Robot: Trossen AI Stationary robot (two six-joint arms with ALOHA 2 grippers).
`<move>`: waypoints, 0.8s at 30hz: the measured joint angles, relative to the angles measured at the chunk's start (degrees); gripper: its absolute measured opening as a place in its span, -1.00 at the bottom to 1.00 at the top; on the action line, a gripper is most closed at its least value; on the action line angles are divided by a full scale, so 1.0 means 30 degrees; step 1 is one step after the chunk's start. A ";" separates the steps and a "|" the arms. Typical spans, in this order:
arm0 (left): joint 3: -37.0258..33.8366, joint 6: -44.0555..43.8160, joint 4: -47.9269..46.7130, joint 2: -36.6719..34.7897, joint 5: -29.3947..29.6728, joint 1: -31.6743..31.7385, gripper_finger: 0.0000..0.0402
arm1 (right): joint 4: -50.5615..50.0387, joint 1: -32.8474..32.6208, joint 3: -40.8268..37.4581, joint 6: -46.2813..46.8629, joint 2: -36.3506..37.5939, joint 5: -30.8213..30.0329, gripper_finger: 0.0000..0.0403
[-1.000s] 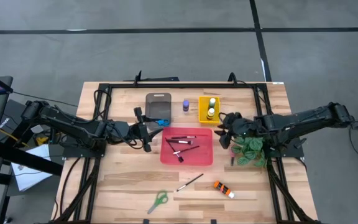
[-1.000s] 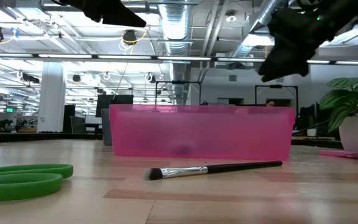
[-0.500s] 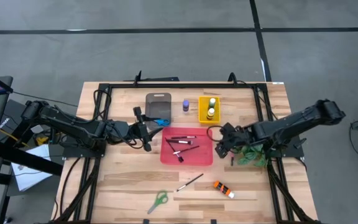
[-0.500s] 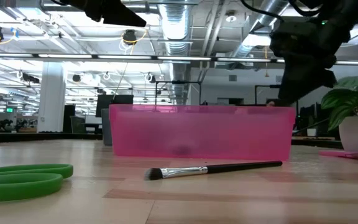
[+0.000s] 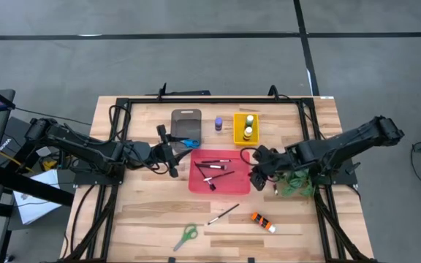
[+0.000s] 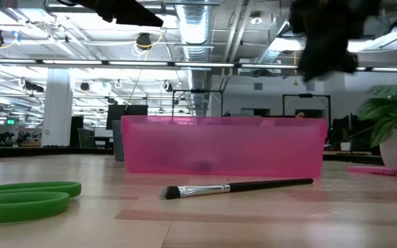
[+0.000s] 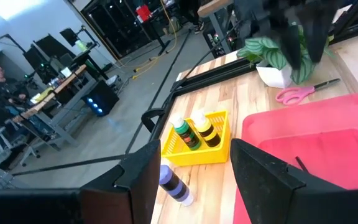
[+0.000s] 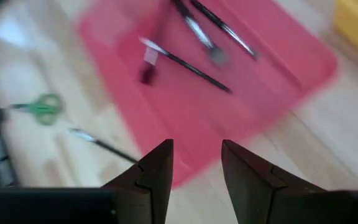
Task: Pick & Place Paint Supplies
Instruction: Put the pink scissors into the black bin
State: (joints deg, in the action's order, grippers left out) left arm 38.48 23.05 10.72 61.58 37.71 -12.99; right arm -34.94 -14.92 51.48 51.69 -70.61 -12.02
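Note:
My right gripper (image 5: 258, 169) hangs open over the right edge of the red tray (image 5: 240, 186), fingers slanting down, with nothing between them (image 8: 197, 168). Several dark-handled brushes (image 5: 214, 168) lie in that tray. My left gripper (image 5: 172, 153) waits open and empty (image 7: 194, 186) just left of the tray. Flat on the near part of the table lie a loose paintbrush (image 5: 223, 214), green scissors (image 5: 186, 235) and an orange tube (image 5: 263, 222). Two bottles (image 5: 248, 128) stand in the yellow tray (image 5: 238, 135), a purple bottle (image 5: 218, 124) beside it. Pink scissors (image 7: 298, 93) lie by the plant pot.
A grey tray (image 5: 186, 120) sits at the back, with a blue-handled item (image 5: 190, 143) at its near edge. A leafy potted plant (image 5: 294, 179) stands right of the red tray, under my right arm. A black frame (image 5: 210, 98) borders the table.
My right gripper has swung from beside the yellow tray toward the table's near edge and left, ending at the red tray's right edge, and has tipped further downward. My left arm has kept still.

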 joint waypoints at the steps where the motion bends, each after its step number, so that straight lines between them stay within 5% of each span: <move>1: 0.0000 0.0175 0.0045 0.0000 -0.0007 0.0000 -0.07 | -0.0180 0.0000 0.0619 -0.0492 0.0000 -0.0034 -0.35; 7: 0.0000 0.0240 0.0041 0.0000 -0.0005 0.0000 -0.07 | -0.2674 -0.0507 0.4174 -0.1425 -0.1069 0.0082 -0.35; 13: 0.0007 0.0597 -0.0108 0.0000 0.0001 -0.0006 -0.07 | -0.5962 -0.2788 0.7063 -0.1298 -0.4840 0.1129 -0.35; 24: 0.0007 0.0576 0.0190 -0.0007 0.0001 0.0000 -0.07 | -1.2669 -0.6169 1.2547 0.5062 -1.2016 0.0903 -0.35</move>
State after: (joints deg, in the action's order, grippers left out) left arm 38.50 24.78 11.29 61.56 37.71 -12.99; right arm -72.94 -33.42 89.12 66.88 -106.66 -9.31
